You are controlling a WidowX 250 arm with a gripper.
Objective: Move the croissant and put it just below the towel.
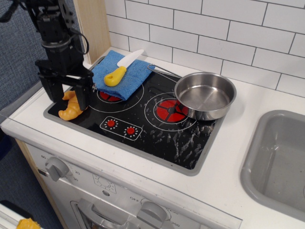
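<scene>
The orange-yellow croissant (69, 110) lies on the front left corner of the black stovetop (157, 129), below and left of the blue towel (128, 78). My gripper (64, 96) hangs just above the croissant with its jaws spread apart and nothing held between them. The black fingers (81, 98) stand on either side of the croissant's upper end and hide part of it. The towel lies over the back left burner.
A toy knife (120, 69) with a yellow handle and white blade lies on the towel. A steel pan (205, 95) sits on the right burner, its thin handle reaching toward the towel. A grey sink (281, 157) is at the right. A wooden panel (90, 24) stands behind my arm.
</scene>
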